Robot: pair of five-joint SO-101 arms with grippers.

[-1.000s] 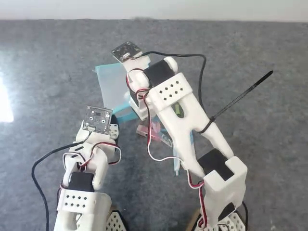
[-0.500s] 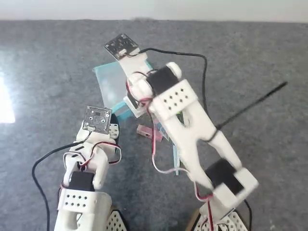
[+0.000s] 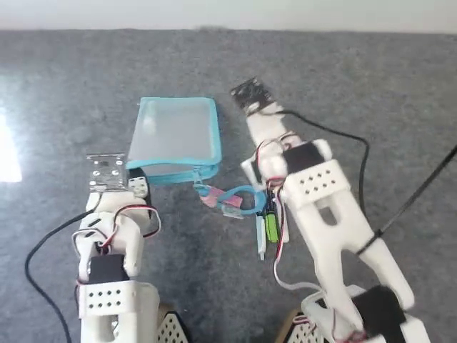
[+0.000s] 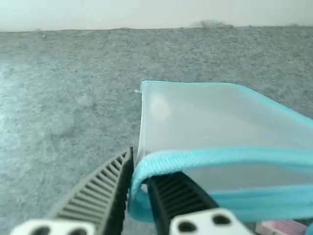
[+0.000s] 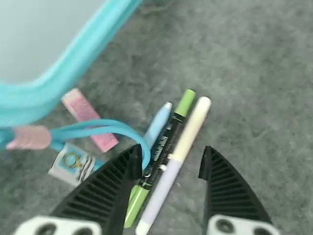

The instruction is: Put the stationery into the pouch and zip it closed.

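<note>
Pick-up step; stationery not yet in. L gripper [image 4: 138,169] pinches the teal pouch [image 4: 210,117] by its rim. R gripper [image 5: 171,152] gapes just above 3 pens [image 5: 164,142]. Next: lower, close on 1. Pouch strap [image 5: 98,129] seems to touch 1 jaw and may snag. Pink eraser [image 5: 88,120] lies beside.

High camera looking down on table [image 3: 64,78], wrist cameras close and low, all sharing pouch [image 3: 175,136]
</note>
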